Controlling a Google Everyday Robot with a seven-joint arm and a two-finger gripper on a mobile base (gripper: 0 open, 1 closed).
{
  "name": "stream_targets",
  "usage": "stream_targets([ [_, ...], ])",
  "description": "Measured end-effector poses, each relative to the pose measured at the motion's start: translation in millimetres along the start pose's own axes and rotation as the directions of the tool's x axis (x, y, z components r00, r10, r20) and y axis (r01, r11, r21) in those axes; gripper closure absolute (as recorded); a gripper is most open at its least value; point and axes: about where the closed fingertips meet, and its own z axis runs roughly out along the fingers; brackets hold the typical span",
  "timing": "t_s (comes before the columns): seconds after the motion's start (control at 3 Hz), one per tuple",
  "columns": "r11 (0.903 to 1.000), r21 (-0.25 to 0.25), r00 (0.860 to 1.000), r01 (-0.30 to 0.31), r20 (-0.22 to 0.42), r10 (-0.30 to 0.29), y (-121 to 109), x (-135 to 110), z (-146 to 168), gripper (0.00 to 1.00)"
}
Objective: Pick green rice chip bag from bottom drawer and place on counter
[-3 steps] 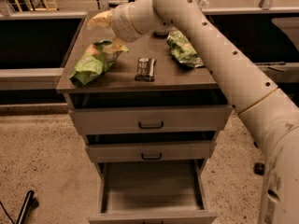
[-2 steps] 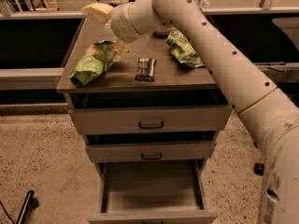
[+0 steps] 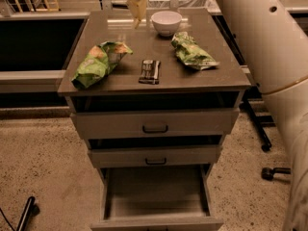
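The green rice chip bag (image 3: 98,61) lies on the left side of the counter (image 3: 159,83), crumpled, with an orange corner and a tan chip picture showing. The bottom drawer (image 3: 156,191) is pulled open and its flat base is bare. My gripper (image 3: 137,8) hangs above the back of the counter, just left of a white bowl, well clear of the bag and holding nothing that I can see. My arm (image 3: 269,47) fills the right edge of the view.
A white bowl (image 3: 166,22) stands at the back middle of the counter. A paler green bag (image 3: 191,52) lies on the right side. A dark snack bar (image 3: 150,71) lies in the middle. The two upper drawers (image 3: 155,128) are slightly ajar.
My gripper has lifted and moved right and back, away from the green rice chip bag. The arm has swung up off the counter, uncovering the white bowl. The bags have not moved.
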Motion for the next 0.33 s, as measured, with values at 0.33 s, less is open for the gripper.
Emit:
stream_targets([
  [0.33,1.0,0.0,1.0,0.0,0.0,0.0,0.0,0.0,0.0,0.0],
])
